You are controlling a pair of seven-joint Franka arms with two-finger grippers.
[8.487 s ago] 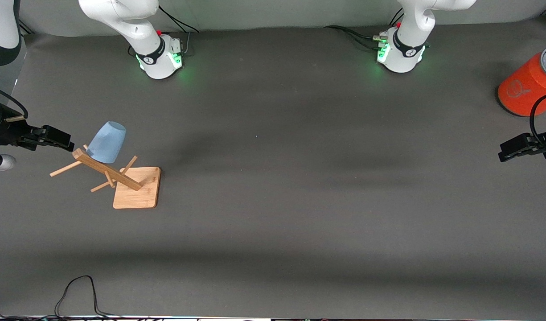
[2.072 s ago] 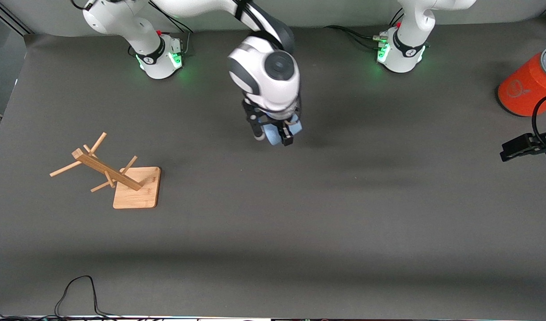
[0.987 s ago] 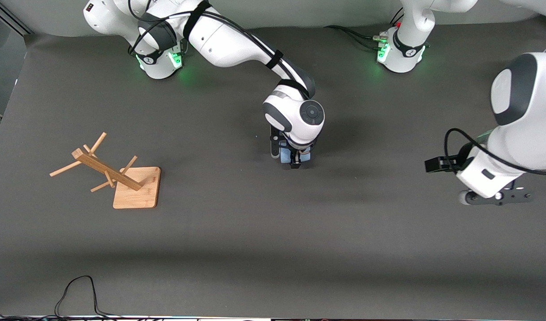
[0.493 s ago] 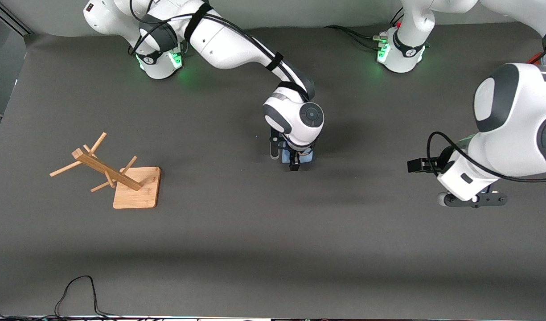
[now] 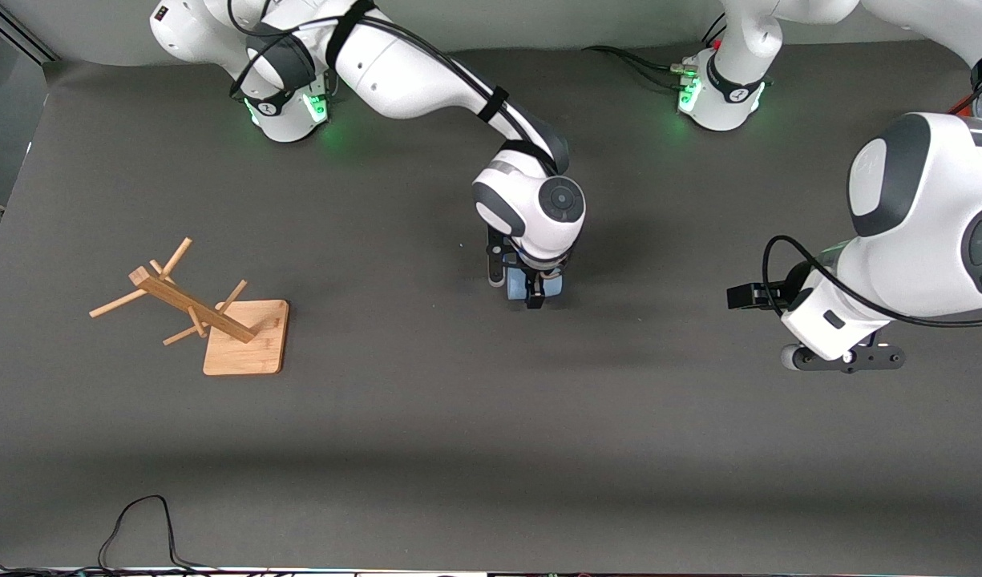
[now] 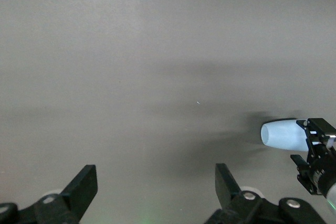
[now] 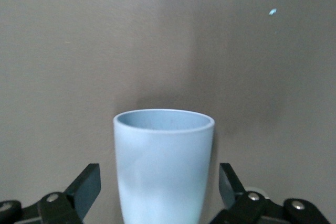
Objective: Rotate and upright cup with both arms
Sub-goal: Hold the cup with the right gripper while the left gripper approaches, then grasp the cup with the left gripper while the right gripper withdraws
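Pale-blue smooth plastic cup (image 7: pixel 164 166) sits mid-table between the right gripper's (image 5: pixel 532 292) spread fingers (image 7: pixel 84 186), which do not touch it. Left gripper (image 6: pixel 155 192) hovers toward its own end, fingers apart.

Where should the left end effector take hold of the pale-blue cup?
Probably on the bare side wall of the cup near its base, coming in from the left arm's end of the table. The right end effector sits around its middle, and the base end is free.
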